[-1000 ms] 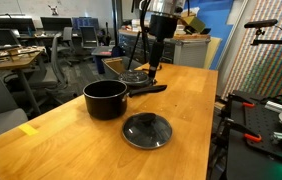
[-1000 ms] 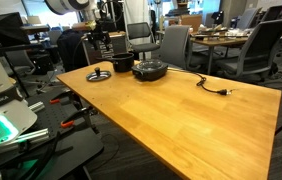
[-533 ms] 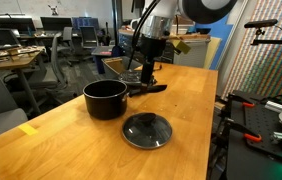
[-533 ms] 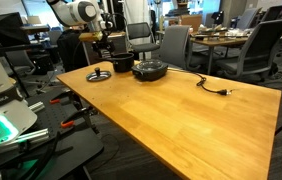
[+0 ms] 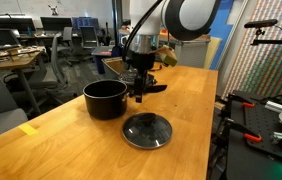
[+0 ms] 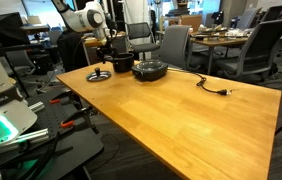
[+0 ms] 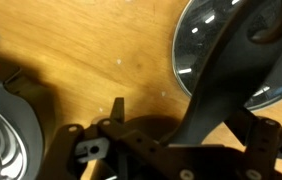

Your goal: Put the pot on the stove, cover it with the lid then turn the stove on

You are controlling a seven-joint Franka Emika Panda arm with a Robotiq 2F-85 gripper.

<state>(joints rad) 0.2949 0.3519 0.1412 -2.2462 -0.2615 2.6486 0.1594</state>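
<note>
Wooden desk [image 5: 51, 140], office chairs [image 5: 56, 55] behind: jaws hang spread wide over the handle [image 5: 153, 89] of the pot [image 5: 105, 100]. Best centre them square across it before closing, then lift level toward the stove [image 6: 149, 71].

Desk [image 5: 41, 150] is smooth wood with a soft sheen. The pot [image 5: 105, 100] looks matt black, the lid [image 5: 146, 130] is glossy dark glass with a thin metal rim, and the stove [image 7: 3, 118] is black with a bare metal coil.
</note>
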